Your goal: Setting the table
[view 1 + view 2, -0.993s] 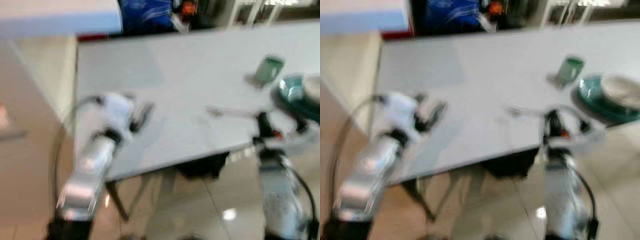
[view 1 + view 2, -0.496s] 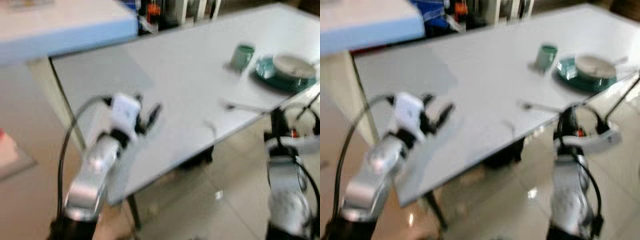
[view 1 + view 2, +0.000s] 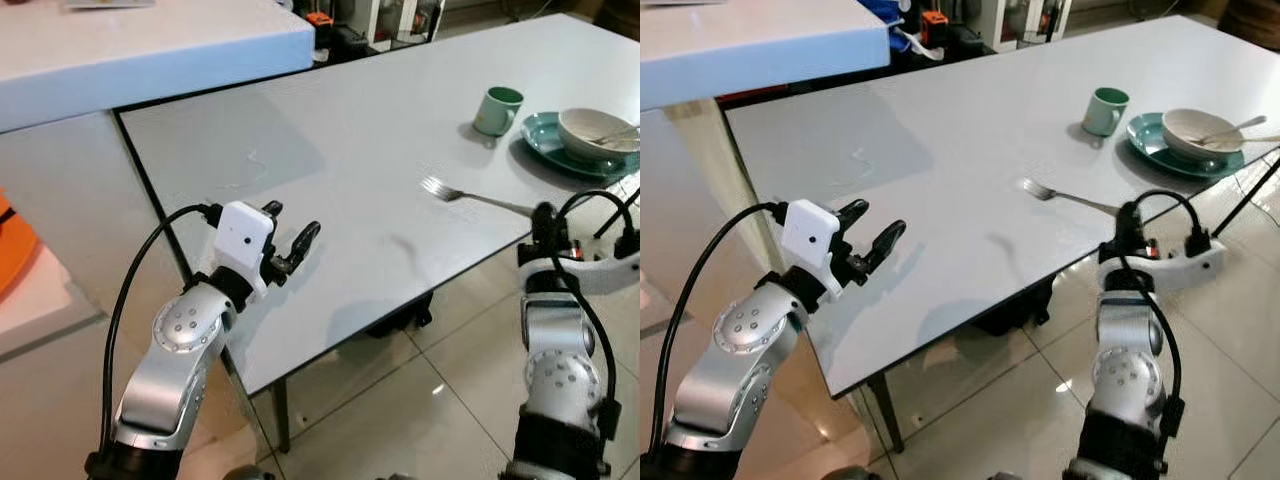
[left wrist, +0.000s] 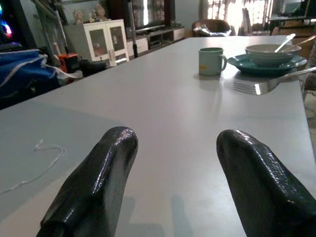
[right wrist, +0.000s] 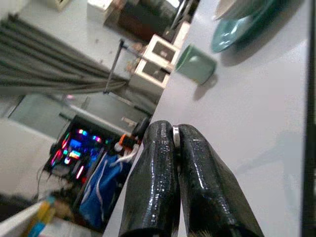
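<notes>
A long pale grey table stands on a glossy tiled floor. On it, toward its far right end, a green mug stands just beside a teal plate bearing a white bowl. A fork is held in the right gripper above the table's front edge.

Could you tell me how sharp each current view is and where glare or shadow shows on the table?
Left eye view: sharp; the fork and mug cast soft shadows on the table. Left wrist view: near fingers soft, tabletop reflecting window light. Right wrist view: tilted, the right gripper glossy, background hazy.
</notes>
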You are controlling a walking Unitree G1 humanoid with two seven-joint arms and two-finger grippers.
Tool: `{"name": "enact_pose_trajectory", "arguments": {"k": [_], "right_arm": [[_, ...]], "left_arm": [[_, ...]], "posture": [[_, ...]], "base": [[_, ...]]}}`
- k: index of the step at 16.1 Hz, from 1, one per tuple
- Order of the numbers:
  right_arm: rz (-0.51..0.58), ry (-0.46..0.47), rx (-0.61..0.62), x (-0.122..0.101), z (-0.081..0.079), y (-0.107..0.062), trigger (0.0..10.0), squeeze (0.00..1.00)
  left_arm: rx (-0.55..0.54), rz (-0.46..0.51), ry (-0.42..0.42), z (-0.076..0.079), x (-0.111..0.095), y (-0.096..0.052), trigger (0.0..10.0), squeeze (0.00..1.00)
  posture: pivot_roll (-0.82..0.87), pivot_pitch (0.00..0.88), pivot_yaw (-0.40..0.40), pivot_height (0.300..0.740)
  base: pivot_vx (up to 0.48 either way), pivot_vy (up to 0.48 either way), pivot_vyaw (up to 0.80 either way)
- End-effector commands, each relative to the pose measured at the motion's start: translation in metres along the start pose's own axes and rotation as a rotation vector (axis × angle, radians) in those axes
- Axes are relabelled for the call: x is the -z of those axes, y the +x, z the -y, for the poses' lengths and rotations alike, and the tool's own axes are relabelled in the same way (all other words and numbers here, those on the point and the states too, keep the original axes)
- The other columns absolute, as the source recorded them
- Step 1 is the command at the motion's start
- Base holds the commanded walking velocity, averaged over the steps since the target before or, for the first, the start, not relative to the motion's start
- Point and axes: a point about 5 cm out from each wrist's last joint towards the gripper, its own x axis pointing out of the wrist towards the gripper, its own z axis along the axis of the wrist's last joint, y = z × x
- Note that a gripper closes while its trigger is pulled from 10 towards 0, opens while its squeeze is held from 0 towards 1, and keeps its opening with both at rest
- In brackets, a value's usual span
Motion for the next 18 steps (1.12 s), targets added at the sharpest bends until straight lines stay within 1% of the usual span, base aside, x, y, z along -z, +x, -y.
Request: {"name": "enact_pose_trajectory", "arguments": {"k": [1,2,3,5,7,8,10,11,12,16,18], "right_arm": [[0.043,0.046,0.004,-0.003,0.006,0.01,10.0,0.0],[0.048,0.059,0.01,-0.003,0.008,0.013,10.0,0.0],[0.056,0.129,0.028,-0.001,0.016,0.026,10.0,0.0],[0.04,0.166,0.04,0.005,0.019,0.035,10.0,0.0],[0.008,0.171,0.05,0.022,0.019,0.047,10.0,0.0],[0.007,0.191,0.067,0.029,0.02,0.049,10.0,0.0],[0.004,0.206,0.074,0.036,0.019,0.052,10.0,0.0],[0.019,0.22,0.074,0.038,0.019,0.053,10.0,0.0],[0.048,0.229,0.092,0.041,0.018,0.055,10.0,0.0],[0.083,0.229,0.139,0.047,0.022,0.054,10.0,0.0],[0.078,0.214,0.154,0.052,0.023,0.054,10.0,0.0]], "left_arm": [[0.042,0.018,0.0,0.005,-0.007,0.001,10.0,0.0],[0.048,0.017,-0.003,0.005,-0.007,0.001,10.0,0.0],[0.099,0.017,-0.026,0.009,-0.009,0.003,10.0,0.0],[0.149,0.013,-0.038,0.013,-0.01,0.003,10.0,0.0],[0.217,-0.002,-0.065,0.016,-0.011,0.003,10.0,0.0],[0.252,-0.009,-0.072,0.019,-0.012,0.002,10.0,0.0],[0.293,-0.016,-0.073,0.023,-0.013,0.001,10.0,0.0],[0.306,-0.02,-0.08,0.024,-0.014,0.0,10.0,0.0],[0.312,-0.022,-0.089,0.025,-0.016,-0.001,10.0,0.0],[0.293,-0.029,-0.104,0.023,-0.016,-0.001,10.0,0.0],[0.291,-0.035,-0.109,0.023,-0.016,0.0,10.0,0.0]], "posture": [[0.05,0.045,-0.024,0.74],[0.05,0.045,-0.024,0.74],[0.06,0.058,-0.008,0.74],[0.06,0.069,-0.004,0.74],[0.07,0.088,-0.006,0.74],[0.09,0.099,-0.015,0.74],[0.1,0.112,-0.023,0.74],[0.11,0.115,-0.027,0.74],[0.12,0.122,-0.031,0.74],[0.12,0.133,-0.033,0.74],[0.11,0.137,-0.028,0.74]], "base": [[0.0,0.0,0.0],[0.0,0.0,0.0],[0.0,0.0,0.0],[0.0,0.0,0.0],[0.0,0.0,0.0],[0.0,0.0,0.0],[0.0,0.0,0.0],[0.0,0.0,0.0],[0.0,0.0,0.0],[0.0,0.0,0.0],[0.0,0.0,0.0]]}}
